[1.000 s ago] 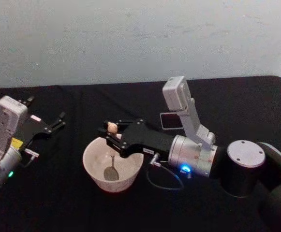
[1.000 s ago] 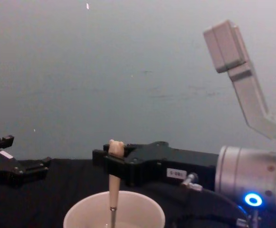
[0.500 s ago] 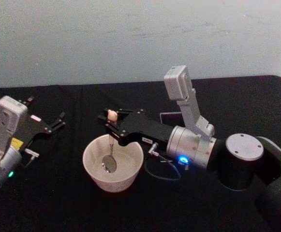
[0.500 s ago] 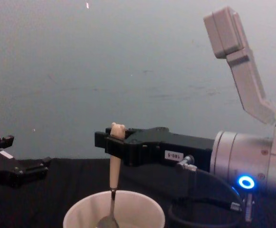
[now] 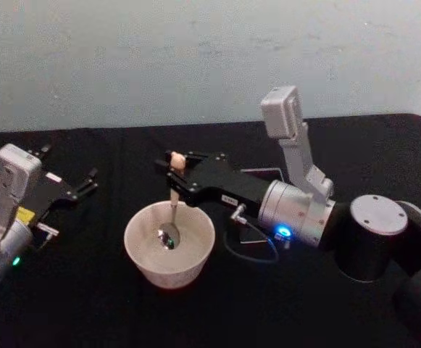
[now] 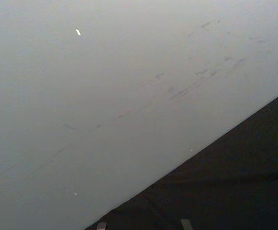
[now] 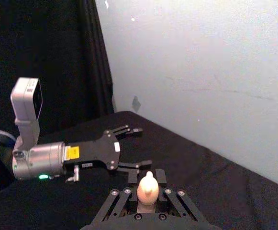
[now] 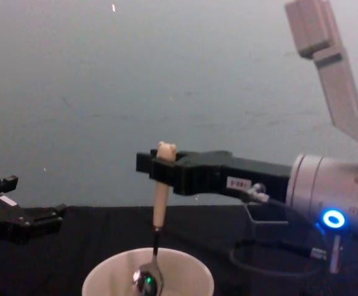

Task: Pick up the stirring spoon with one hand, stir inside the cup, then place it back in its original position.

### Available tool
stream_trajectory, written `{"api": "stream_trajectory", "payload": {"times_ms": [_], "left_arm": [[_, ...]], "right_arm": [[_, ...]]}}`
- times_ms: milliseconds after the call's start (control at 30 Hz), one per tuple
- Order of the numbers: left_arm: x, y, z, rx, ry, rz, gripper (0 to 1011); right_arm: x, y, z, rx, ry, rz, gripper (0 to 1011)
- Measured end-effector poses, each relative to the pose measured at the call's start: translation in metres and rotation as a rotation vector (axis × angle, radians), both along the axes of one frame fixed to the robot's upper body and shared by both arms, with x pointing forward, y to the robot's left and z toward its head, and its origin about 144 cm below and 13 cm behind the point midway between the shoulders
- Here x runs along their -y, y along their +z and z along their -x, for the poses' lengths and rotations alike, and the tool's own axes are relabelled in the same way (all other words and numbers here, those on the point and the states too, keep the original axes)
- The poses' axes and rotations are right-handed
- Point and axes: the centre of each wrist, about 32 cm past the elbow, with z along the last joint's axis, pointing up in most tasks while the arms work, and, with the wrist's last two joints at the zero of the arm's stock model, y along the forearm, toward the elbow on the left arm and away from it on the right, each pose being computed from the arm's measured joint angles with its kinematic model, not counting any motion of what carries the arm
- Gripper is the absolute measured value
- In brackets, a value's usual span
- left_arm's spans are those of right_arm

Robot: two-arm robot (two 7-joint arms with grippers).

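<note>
Clamping stirring spoon (image 5: 174, 194) in cup (image 5: 139, 250), right pincer (image 5: 172, 171), left pincer (image 7: 144, 146) apart

Right claw (image 5: 175, 172) is higher and farther back than a second ago, and shifted a bit toward the robot's right. In the chest view it clears the cup (image 5: 141, 261) rim by more. The stirring spoon (image 5: 174, 197) comes up with it, still pinched just under the bear knob. More handle and stem show below the claw. The metal bowl, earlier sunk low in the cup, now hangs at about rim height under the claw, tipped slightly to its left.
</note>
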Motion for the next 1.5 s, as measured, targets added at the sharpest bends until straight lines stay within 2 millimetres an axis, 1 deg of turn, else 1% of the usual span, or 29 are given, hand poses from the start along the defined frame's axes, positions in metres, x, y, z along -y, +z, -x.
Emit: {"api": "stream_trajectory", "payload": {"times_ms": [300, 733, 1167, 1500], "left_arm": [[0.0, 0.0, 0.0, 0.0, 0.0, 0.0, 1001], [0.0, 0.0, 0.0, 0.0, 0.0, 0.0, 1002], [0.0, 0.0, 0.0, 0.0, 0.0, 0.0, 1001], [0.0, 0.0, 0.0, 0.0, 0.0, 0.0, 1001]], "right_arm": [[0.009, 0.013, 0.005, -0.007, -0.023, -0.037, 215], [0.023, 0.025, 0.008, -0.017, -0.08, -0.076, 215], [0.043, 0.037, 0.011, -0.002, -0.153, -0.137, 215], [0.065, 0.041, 0.016, 0.006, -0.227, -0.178, 215]]}}
